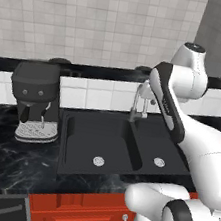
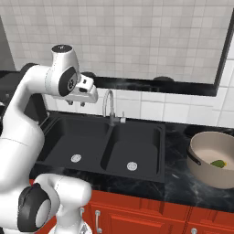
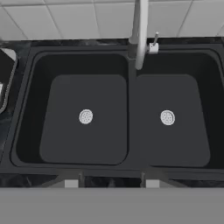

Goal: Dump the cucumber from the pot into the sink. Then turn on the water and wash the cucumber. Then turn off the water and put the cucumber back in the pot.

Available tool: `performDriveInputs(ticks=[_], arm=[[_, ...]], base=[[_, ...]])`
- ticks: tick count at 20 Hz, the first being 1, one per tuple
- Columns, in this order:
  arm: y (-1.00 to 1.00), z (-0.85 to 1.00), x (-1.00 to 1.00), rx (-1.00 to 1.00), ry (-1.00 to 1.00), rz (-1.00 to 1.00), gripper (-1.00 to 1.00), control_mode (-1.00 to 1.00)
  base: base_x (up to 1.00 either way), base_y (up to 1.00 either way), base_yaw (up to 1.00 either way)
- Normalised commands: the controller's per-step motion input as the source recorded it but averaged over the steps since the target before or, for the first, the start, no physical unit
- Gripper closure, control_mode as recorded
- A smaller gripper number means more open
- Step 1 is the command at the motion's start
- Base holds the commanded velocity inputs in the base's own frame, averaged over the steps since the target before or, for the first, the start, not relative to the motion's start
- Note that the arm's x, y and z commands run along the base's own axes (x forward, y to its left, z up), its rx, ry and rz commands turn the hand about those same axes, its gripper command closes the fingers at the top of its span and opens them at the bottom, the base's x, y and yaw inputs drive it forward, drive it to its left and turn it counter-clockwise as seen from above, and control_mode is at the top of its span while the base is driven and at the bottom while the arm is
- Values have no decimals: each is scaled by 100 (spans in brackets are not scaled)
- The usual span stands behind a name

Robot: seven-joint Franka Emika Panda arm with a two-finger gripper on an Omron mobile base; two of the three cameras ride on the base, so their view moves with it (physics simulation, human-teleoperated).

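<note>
Gripper (image 2: pixel 75 104) up over the sink (image 2: pixel 137 176), jaws parted, nothing between them.
Cucumber (image 2: pixel 219 163) sits in the pot (image 2: pixel 201 171).

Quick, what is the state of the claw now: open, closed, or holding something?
Claw: open, empty, above the sink.

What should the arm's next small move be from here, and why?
Probably swing the gripper right, toward the pot. It hangs above the sink, whose two basins hold nothing, while the cucumber lies inside the pot on the counter to the sink's right, so nothing has been dumped yet.
</note>
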Motion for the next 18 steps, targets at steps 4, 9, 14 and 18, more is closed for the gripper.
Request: performDriveInputs(ticks=[4, 9, 14, 18], arm=[[-17, 0, 0, 0, -2, -2, -100, -100], [-57, 0, -7, 7, 0, -19, -100, -100], [-77, 0, -10, 13, 0, -31, -100, -100], [-81, 0, -20, 16, 0, -37, -100, -100]], base=[[0, 0, 0], [0, 0, 0], [0, 0, 0], [0, 0, 0]])
